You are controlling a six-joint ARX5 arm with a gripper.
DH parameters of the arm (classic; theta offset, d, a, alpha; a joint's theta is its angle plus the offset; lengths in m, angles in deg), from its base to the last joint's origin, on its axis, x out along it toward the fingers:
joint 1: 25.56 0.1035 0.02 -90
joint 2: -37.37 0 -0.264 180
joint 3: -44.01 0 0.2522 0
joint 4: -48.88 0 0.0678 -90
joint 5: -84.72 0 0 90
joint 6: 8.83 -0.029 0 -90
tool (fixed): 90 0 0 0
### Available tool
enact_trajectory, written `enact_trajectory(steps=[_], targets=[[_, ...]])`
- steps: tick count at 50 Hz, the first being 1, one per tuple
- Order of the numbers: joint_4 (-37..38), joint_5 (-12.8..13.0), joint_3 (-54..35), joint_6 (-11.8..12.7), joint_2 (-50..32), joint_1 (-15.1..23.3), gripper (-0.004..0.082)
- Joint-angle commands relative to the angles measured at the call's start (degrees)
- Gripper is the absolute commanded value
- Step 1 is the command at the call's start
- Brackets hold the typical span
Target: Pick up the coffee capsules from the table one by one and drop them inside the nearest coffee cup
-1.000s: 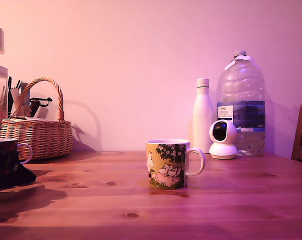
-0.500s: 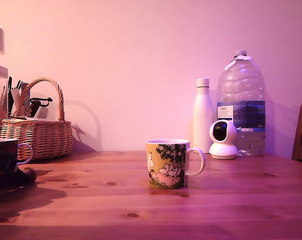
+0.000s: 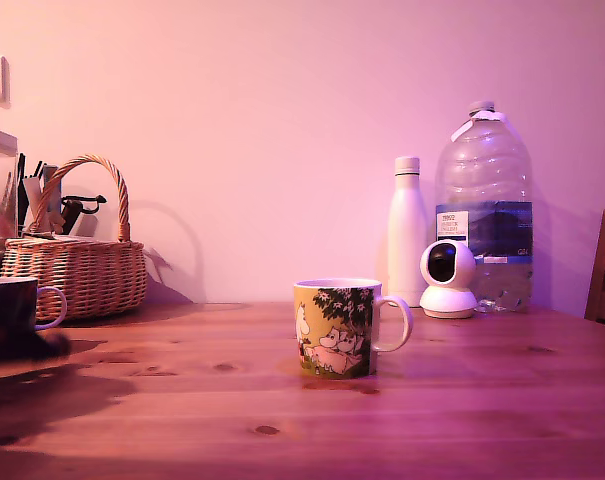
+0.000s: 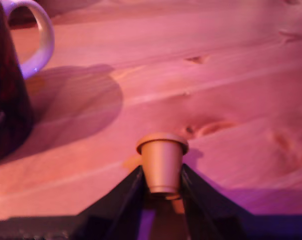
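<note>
Still at the exterior view's left edge is the dark bulk beside the coffee cup (image 3: 10, 315) | gripper (image 4: 162, 187) clenched on coffee capsule (image 4: 161, 165), rim forward, above the table (image 4: 230, 75) | step: carry to cup; next: lift over its rim, release | open planks ahead; yellow mug (image 3: 337, 327) well apart

Gripper (image 4: 162, 187): seen clearly only in the wrist view, two dark fingers (image 4: 122, 200) angled in toward each other.
Grip: closed on a capsule (image 4: 161, 162), one finger on each side of its narrow end, wide rim pointing away.
Arm: not clearly made out in the exterior view.
</note>
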Motion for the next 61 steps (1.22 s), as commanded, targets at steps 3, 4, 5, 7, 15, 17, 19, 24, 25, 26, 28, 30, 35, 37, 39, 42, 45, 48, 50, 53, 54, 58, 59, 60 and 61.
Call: enact_trajectory(steps=[3,4,5,7,15,17,19,24,25,26,28,30,35,37,39,42,45,48,50,53,54,58,59,60,61], targets=[[-2.95,0.61,0.04,0.35,-6.49,-0.02,0.016],[-3.72,0.85,0.04,0.39,-7.58,-0.02,0.016],[-4.37,1.2,0.04,0.39,-8.63,-0.02,0.016],[-5.55,1.97,0.04,0.52,-10.49,-0.02,0.016],[-11.21,5.62,0.04,1.05,-17.68,0.0,0.016],[-12.98,6.75,0.04,1.05,-19.41,0.0,0.016],[-14.78,7.56,0.04,1.16,-21.11,0.02,0.016],[-19.26,9.53,0.04,1.16,-25.38,0.11,0.016],[-20.22,9.9,0.04,1.11,-26.25,0.11,0.016],[-21.0,10.34,0.04,1.11,-27.15,0.11,0.016],[-22.73,11.26,0.04,1.11,-28.87,0.11,0.016],[-24.24,12.15,0.04,0.7,-30.58,0.11,0.016],[-26.77,14.34,0.04,0.7,-34.34,0.33,0.016],[-27.28,14.56,0.04,0.76,-35.52,0.61,0.016],[-27.96,14.56,0.04,0.76,-36.57,0.94,0.016],[-29.14,14.56,0.04,0.76,-37.79,1.49,0.016],[-30.77,14.56,0.04,1.18,-38.86,2.1,0.016],[-32.35,14.56,0.04,1.16,-39.69,2.8,0.016],[-33.09,14.71,0.04,1.16,-40.13,3.39,0.016],[-33.81,14.73,0.04,1.16,-40.76,4.17,0.016],[-33.88,14.73,0.04,1.16,-40.85,4.37,0.016],[-34.05,14.73,0.04,1.16,-41.53,5.03,0.016],[-34.01,14.73,0.04,1.16,-41.59,5.14,0.016],[-34.03,14.73,0.04,1.16,-41.77,5.2,0.016],[-34.05,14.73,0.04,1.16,-41.9,5.27,0.016]])
